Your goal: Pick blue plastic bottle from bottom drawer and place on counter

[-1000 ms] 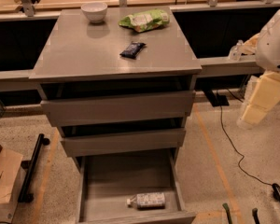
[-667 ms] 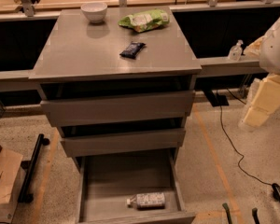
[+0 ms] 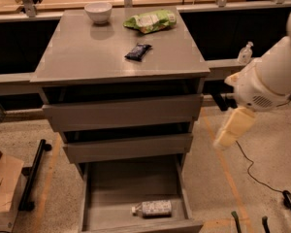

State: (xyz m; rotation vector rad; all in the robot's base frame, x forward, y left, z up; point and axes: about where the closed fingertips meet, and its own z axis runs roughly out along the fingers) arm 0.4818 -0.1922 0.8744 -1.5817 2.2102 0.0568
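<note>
The blue plastic bottle lies on its side, white cap to the left, near the front of the open bottom drawer. The two upper drawers stand slightly open above it. The grey counter tops the cabinet. My white arm comes in from the right. Its cream end part with the gripper hangs beside the cabinet's right side at middle-drawer height, above and right of the bottle and not touching it.
On the counter are a white bowl, a green snack bag and a dark packet. A clear pump bottle stands on the ledge at right. A cardboard box and a black stand are on the floor at left.
My arm has swung left and down, closer to the cabinet's right side. The bottle and the drawers have not moved.
</note>
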